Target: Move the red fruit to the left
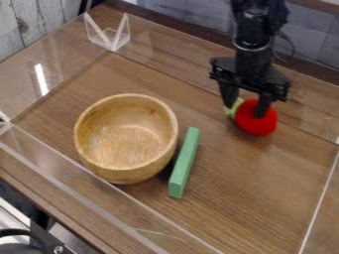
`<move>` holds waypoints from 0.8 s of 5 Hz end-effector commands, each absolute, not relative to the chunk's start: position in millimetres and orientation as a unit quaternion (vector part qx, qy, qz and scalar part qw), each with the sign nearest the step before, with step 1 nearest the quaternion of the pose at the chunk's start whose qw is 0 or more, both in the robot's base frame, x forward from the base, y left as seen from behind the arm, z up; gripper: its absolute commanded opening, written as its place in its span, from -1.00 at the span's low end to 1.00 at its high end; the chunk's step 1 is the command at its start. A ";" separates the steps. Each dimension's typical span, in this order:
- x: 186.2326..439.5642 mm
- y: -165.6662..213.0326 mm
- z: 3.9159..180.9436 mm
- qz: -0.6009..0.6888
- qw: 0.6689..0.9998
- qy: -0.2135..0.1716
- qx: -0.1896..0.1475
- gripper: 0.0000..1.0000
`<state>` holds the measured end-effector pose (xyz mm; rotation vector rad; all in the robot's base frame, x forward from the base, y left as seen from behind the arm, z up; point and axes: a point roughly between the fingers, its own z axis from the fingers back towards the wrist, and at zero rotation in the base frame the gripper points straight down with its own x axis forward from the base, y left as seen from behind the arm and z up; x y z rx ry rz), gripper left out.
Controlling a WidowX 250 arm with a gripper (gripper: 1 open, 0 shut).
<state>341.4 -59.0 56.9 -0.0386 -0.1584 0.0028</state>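
The red fruit [257, 121], a small round tomato shape with a bit of green at one side, lies on the wooden table at the right. My gripper [252, 103] points straight down right over it. Its black fingers [229, 96] stand apart, one on each side of the fruit's top, and the fruit rests on the table. Whether the fingertips still touch it is hard to tell.
A wooden bowl [90, 117] stands at centre left, with a flat green bar [184, 162] lying just to its right. Clear acrylic walls [54, 69] ring the table. A small clear stand [109, 33] sits at the back left.
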 end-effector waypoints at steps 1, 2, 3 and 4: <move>348.5 -66.9 88.6 0.010 0.992 -0.121 -0.023 -1.00; 350.9 -60.9 111.8 0.009 0.991 -0.133 -0.033 -1.00; 359.8 -38.2 137.7 0.022 0.987 -0.152 -0.038 -1.00; 355.4 -34.7 133.5 0.016 0.989 -0.144 -0.033 -1.00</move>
